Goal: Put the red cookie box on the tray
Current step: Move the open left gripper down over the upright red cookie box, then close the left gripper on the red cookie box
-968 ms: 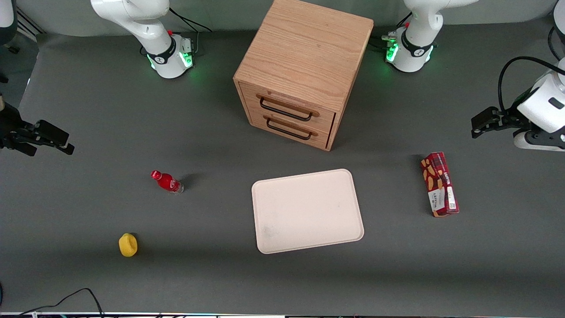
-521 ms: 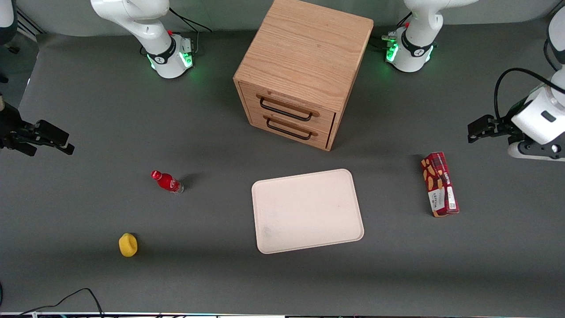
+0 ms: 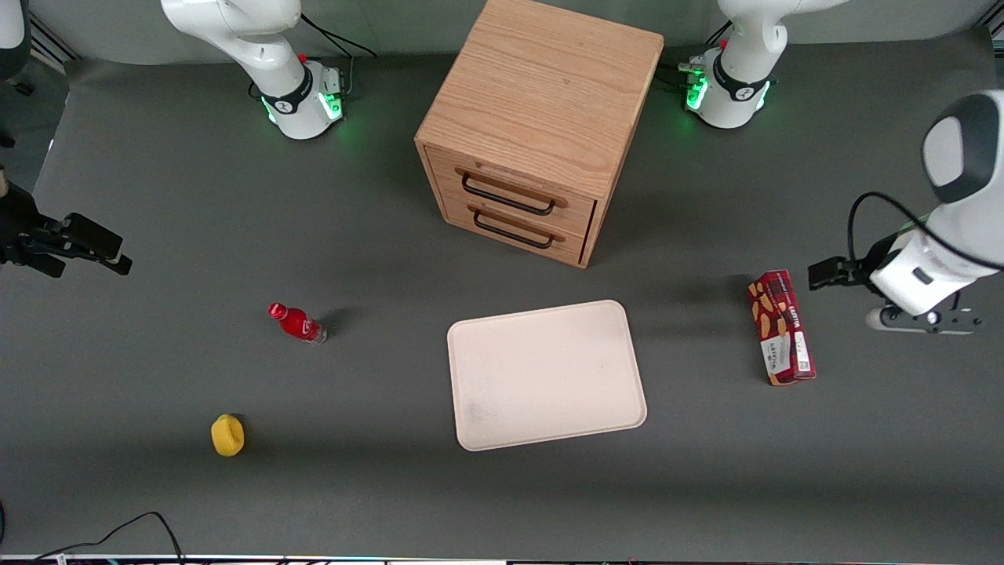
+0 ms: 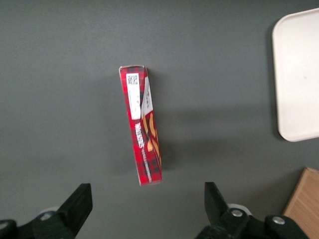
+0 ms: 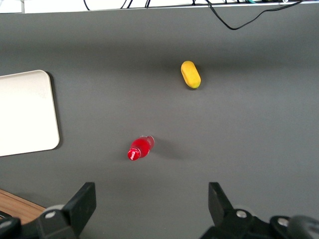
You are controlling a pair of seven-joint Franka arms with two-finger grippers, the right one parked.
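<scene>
Lower now and closer, the gripper (image 4: 144, 209) hangs spread wide above one red cookie box (image 3: 781, 326); one tray (image 3: 547, 374) lies apart, nothing between.

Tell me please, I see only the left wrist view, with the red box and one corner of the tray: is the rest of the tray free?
Observer: Yes. The front view shows the whole tray bare. The red cookie box lies on the table beside it, not touching it.
Operator: Where is my tool relative to the box?
Observer: The open tool hangs above the box, a little toward the working arm's end.
Operator: Are other things lying around?
Observer: A small red bottle and a yellow object lie toward the parked arm's end, away from the tray.
</scene>
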